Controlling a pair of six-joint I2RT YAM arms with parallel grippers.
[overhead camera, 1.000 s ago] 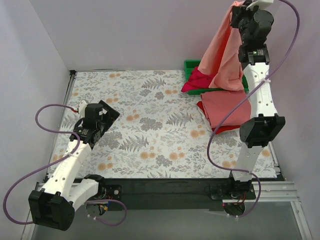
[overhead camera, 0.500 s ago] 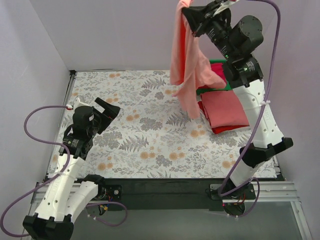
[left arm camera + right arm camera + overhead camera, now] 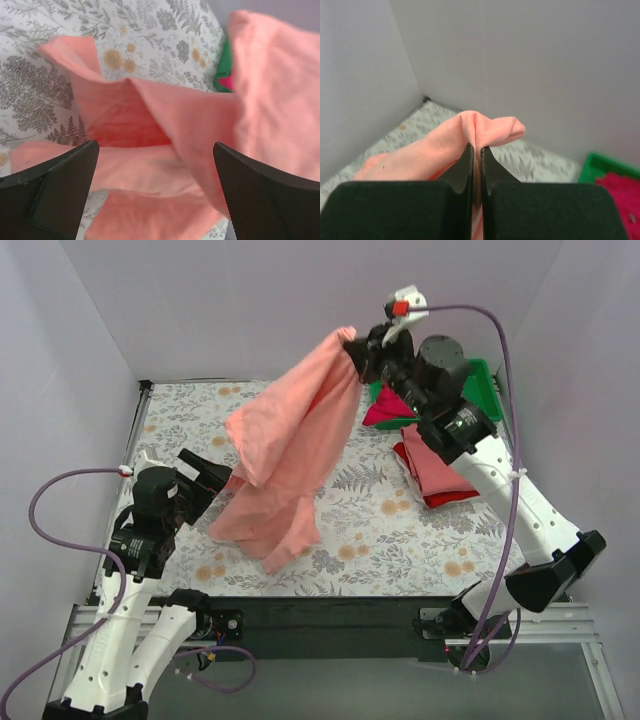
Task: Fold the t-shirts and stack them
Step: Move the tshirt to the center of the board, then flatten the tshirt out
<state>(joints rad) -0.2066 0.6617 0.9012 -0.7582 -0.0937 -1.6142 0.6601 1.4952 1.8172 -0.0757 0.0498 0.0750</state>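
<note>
My right gripper [image 3: 350, 343] is shut on the light salmon-pink t-shirt [image 3: 285, 455] and holds it high, the cloth pinched between the jaws in the right wrist view [image 3: 477, 127]. The shirt hangs down and left, its lower end touching the table. My left gripper [image 3: 222, 477] is open at the shirt's left edge; in the left wrist view the shirt [image 3: 165, 125] fills the space ahead of the wide-open jaws. A folded red t-shirt [image 3: 440, 472] lies at the right. A magenta t-shirt [image 3: 388, 410] lies in the green tray [image 3: 485, 380].
The floral tablecloth [image 3: 200, 410] covers the table. Walls stand close on the left, back and right. The green tray sits at the back right corner, and it also shows in the right wrist view [image 3: 605, 165].
My right gripper has swung left and down from the back right corner, carrying the salmon-pink shirt out over the table's middle. My left gripper has moved slightly nearer to the shirt's left edge.
</note>
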